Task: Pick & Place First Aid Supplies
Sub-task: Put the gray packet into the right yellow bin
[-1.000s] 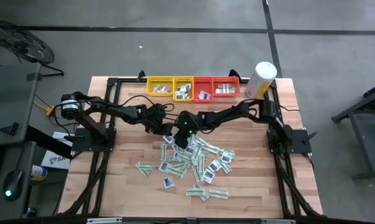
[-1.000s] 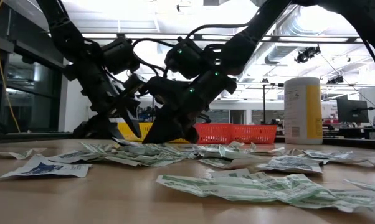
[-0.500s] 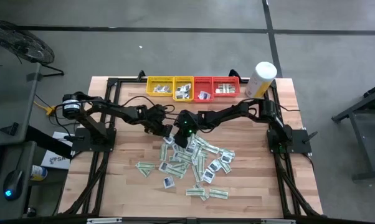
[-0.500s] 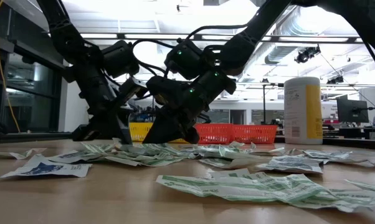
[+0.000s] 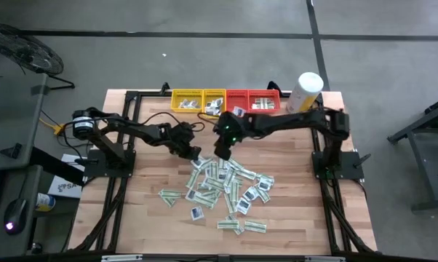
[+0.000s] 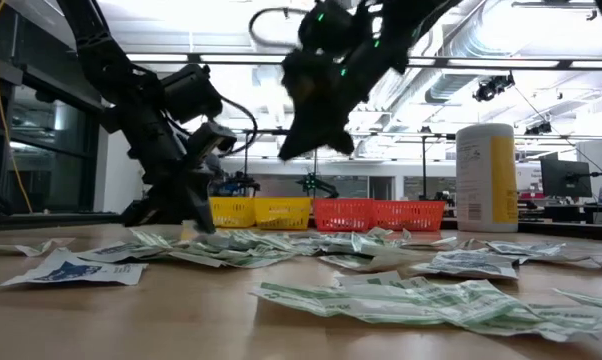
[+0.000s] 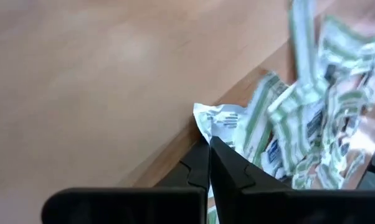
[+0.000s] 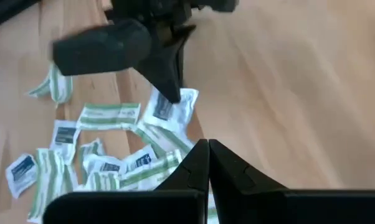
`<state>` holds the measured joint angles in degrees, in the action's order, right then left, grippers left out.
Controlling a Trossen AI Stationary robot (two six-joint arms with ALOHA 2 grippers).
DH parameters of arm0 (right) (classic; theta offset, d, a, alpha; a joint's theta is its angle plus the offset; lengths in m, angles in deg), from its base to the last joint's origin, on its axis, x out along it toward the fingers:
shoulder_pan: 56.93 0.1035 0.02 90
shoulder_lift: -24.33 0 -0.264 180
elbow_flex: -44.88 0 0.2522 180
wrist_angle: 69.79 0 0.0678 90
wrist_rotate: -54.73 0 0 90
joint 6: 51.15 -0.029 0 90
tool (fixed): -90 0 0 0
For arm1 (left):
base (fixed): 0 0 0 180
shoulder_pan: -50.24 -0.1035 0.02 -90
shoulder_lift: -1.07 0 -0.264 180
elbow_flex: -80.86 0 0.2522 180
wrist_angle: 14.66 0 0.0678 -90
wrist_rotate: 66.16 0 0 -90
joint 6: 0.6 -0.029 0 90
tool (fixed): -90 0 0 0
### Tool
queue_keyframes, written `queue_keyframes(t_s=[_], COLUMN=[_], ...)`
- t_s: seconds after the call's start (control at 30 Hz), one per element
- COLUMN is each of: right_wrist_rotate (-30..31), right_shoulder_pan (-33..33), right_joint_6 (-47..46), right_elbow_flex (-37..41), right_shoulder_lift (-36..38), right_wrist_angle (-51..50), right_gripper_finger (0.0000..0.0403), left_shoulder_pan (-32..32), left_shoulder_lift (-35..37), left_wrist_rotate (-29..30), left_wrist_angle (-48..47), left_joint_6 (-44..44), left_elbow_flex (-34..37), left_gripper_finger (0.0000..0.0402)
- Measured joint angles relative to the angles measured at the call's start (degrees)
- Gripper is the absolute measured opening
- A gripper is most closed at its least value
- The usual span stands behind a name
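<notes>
On the wooden table (image 5: 139, 196) the packets (image 5: 226, 185) lie in a loose pile. At its far edge, the left gripper (image 5: 195, 157) has just closed, pinching the corner of one white packet (image 7: 217, 121). Farther, the right gripper (image 5: 223, 151) has risen from the pile, clenched and apparently empty, nearer the trays (image 5: 226, 102).

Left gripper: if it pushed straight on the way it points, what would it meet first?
The left gripper, shut, already has its tips at a white packet on the pile's edge; that comes first, the table right under it.
</notes>
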<state>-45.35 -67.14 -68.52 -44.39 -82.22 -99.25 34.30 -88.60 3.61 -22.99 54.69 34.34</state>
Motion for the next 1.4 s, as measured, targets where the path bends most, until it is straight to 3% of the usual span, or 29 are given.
queue_keyframes(t_s=[0.27, 0.5, 0.8, 1.03, 1.4], right_wrist_rotate=[7.65, 14.69, 16.62, 16.8, 17.04], right_shoulder_pan=[-0.75, -0.82, -1.95, -3.21, -3.79], right_joint_6=[0.93, -0.58, -2.57, -3.38, -3.19], right_elbow_flex=[-0.08, -0.09, -0.09, -0.09, -0.17], right_shoulder_lift=[9.83, 13.42, 14.08, 14.11, 14.11], right_wrist_angle=[-9.98, -18.01, -22.41, -23.06, -23.27], right_gripper_finger=[0.0, 0.0, 0.0, 0.0, 0.0], left_shoulder_pan=[-4.08, -8.77, -15.48, -17.55, -17.83], left_shoulder_lift=[6.26, 5.7, -2.05, -9.6, -15.82], left_wrist_rotate=[7.09, 13.72, 15.71, 16.99, 21.26], left_wrist_angle=[4.47, -0.08, -16.43, -20.95, -23.24], left_joint_6=[-10.35, -14.59, -19.09, -22.76, -20.52], left_elbow_flex=[-2.53, -12.45, -27.91, -36.65, -40.41], left_gripper_finger=[0.0001, 0.0, 0.0, 0.0, 0.0008])
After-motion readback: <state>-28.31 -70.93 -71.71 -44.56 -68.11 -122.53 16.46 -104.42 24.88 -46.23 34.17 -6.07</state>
